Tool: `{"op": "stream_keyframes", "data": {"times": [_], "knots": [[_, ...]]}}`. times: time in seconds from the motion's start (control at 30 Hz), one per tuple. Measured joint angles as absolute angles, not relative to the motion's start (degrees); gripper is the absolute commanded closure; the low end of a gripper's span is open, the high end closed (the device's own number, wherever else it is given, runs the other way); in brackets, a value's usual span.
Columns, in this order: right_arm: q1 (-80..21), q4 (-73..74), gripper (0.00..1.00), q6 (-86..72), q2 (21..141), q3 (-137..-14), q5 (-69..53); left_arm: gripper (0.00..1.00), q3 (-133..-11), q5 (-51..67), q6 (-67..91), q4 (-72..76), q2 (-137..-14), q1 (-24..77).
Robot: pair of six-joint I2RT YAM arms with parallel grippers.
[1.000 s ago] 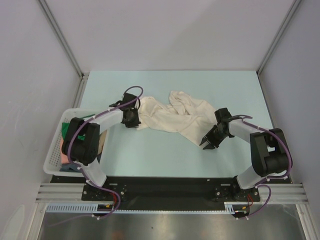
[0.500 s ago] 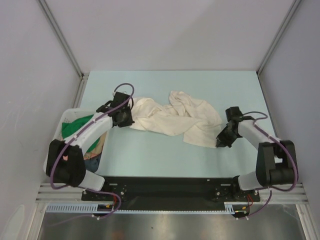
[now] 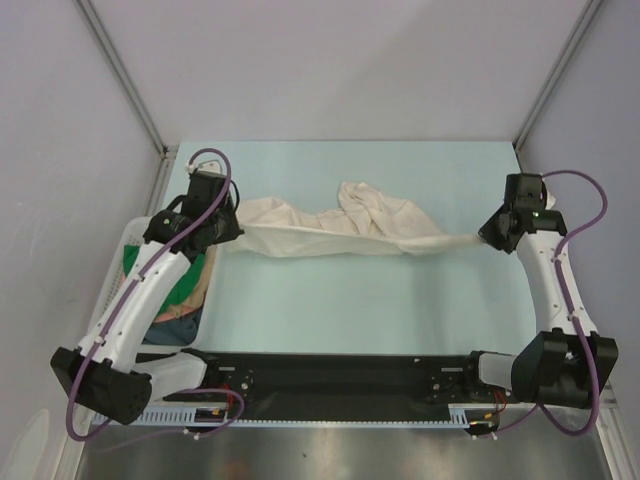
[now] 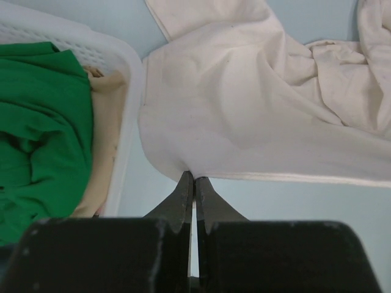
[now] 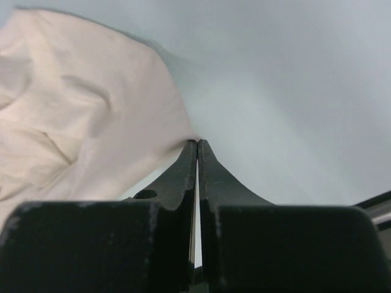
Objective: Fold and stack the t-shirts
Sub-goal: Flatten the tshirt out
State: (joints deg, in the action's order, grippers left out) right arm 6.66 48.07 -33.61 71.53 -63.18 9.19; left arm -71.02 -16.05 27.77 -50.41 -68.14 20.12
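The cream t-shirt (image 3: 340,225) hangs stretched between my two grippers across the middle of the table, bunched near its centre. My left gripper (image 3: 228,232) is shut on its left edge, seen in the left wrist view (image 4: 194,177) with the cream cloth (image 4: 256,116) spreading away from the tips. My right gripper (image 3: 487,237) is shut on its right corner; the right wrist view (image 5: 197,143) shows the cloth (image 5: 79,116) pulled taut to the left. A green t-shirt (image 4: 36,128) lies in the white basket (image 4: 125,79); pink and dark blue cloth show below it (image 3: 165,310).
The white lattice basket (image 3: 112,290) stands at the table's left edge, under my left arm. Grey walls with metal corner posts enclose the pale blue table (image 3: 350,300). The black base rail (image 3: 340,375) runs along the near edge.
Both grippers have moved apart, left one leftward and right one right and back, pulling the cream t-shirt from a crumpled heap into a long stretched band.
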Motion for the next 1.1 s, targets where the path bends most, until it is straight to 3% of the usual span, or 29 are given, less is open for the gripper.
{"op": "stream_keyframes", "data": {"times": [0.53, 0.87, 1.1], "knots": [[7.1, 32.5, 1.0, -35.2, 64.1, -67.0, -5.1, 1.0, -81.1, -16.6, 17.5, -54.4, -63.6, 20.5], [8.0, 19.3, 1.0, -33.6, 61.6, -92.6, -6.0, 1.0, -107.7, -4.9, 4.0, -48.8, -67.6, 24.3], [8.1, 16.9, 1.0, -28.6, 53.5, -102.1, -5.2, 1.0, -113.9, -0.1, 1.0, -47.7, -63.8, 27.5]]}}
